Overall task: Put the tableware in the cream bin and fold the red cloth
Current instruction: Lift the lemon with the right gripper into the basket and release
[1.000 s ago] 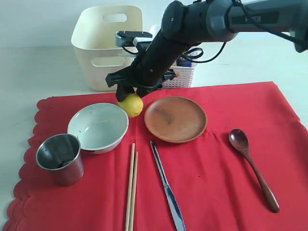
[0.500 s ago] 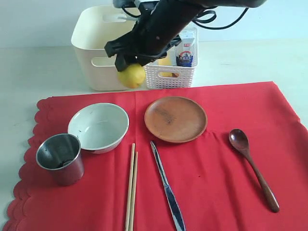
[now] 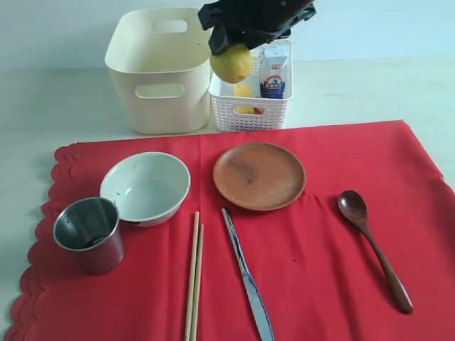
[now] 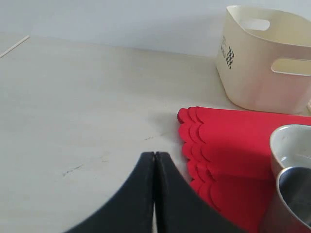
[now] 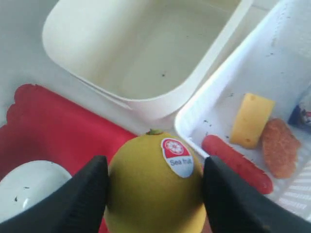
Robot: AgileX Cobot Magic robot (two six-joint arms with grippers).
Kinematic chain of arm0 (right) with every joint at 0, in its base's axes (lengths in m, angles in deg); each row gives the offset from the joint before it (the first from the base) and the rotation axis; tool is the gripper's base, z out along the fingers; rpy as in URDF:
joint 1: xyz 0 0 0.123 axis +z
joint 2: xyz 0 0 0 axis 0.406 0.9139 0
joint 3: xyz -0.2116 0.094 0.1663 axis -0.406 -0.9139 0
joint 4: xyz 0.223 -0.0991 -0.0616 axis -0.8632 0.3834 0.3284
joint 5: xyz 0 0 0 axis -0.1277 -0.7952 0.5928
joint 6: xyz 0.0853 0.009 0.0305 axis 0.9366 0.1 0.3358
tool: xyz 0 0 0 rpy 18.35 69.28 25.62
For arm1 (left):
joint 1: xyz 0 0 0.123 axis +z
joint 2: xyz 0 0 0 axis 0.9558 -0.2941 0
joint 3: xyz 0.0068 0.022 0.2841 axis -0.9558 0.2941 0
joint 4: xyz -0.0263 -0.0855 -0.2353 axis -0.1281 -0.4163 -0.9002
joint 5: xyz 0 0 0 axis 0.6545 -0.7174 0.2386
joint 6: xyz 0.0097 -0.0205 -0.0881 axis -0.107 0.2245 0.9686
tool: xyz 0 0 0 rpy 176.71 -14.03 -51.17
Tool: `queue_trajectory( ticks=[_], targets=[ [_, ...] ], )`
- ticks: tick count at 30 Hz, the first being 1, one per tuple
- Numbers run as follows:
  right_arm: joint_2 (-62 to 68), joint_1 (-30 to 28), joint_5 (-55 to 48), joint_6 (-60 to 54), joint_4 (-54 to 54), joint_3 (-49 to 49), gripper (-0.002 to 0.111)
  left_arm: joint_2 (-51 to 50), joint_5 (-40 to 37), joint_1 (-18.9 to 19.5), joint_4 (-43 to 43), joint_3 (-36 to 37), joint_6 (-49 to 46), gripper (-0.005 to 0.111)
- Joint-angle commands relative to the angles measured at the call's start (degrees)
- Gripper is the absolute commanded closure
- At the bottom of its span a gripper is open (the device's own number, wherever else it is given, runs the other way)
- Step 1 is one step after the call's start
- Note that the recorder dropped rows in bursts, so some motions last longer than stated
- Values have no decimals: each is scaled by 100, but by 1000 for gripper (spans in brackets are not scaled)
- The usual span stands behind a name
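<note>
On the red cloth point(image 3: 313, 256) lie the white bowl point(image 3: 146, 187), steel cup point(image 3: 89, 233), brown plate point(image 3: 259, 175), chopsticks point(image 3: 193, 273), silver knife point(image 3: 247, 277) and dark wooden spoon point(image 3: 373, 245). The cream bin point(image 3: 160, 71) stands behind the cloth, empty inside point(image 5: 160, 46). My right gripper point(image 3: 231, 53) hangs over the gap between the bin and the white basket, shut on a yellow lemon point(image 5: 153, 187). My left gripper point(image 4: 154, 158) is shut and empty over bare table, beside the cloth's scalloped edge point(image 4: 189, 145); the exterior view does not show it.
The white perforated basket point(image 3: 249, 114) right of the bin holds a milk carton point(image 3: 274, 73), cheese point(image 5: 251, 119), a sausage point(image 5: 235, 162) and a nugget point(image 5: 281, 147). Pale table point(image 3: 64, 106) surrounds the cloth.
My right gripper has lifted the lemon off the cloth beside the bowl and carried it up and to the right, to above the basket's edge. The tableware has not moved.
</note>
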Motion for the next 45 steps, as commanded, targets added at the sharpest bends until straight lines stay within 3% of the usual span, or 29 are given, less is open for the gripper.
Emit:
queue_trajectory(
  ticks=[1, 21, 28, 31, 39, 42, 45],
  targets=[
    [-87, -262, 202, -230, -10, -16, 108, 27, 56, 4, 15, 13, -13, 107],
    [1080, -454, 2220, -737, 458, -16, 108, 27, 56, 4, 15, 13, -13, 107],
    [1467, -454, 2251, -836, 484, -16, 108, 27, 56, 4, 15, 13, -13, 107],
    [1505, -454, 2073, -848, 484, -16, 97, 27, 56, 4, 15, 13, -13, 107],
    [1452, -454, 1737, -927, 613, -16, 52, 27, 56, 4, 15, 13, -13, 107],
    [1308, -454, 1639, -927, 613, -16, 42, 27, 56, 4, 15, 13, -13, 107],
    [1141, -454, 1531, -927, 613, -16, 40, 27, 56, 4, 15, 13, -13, 107]
  ],
)
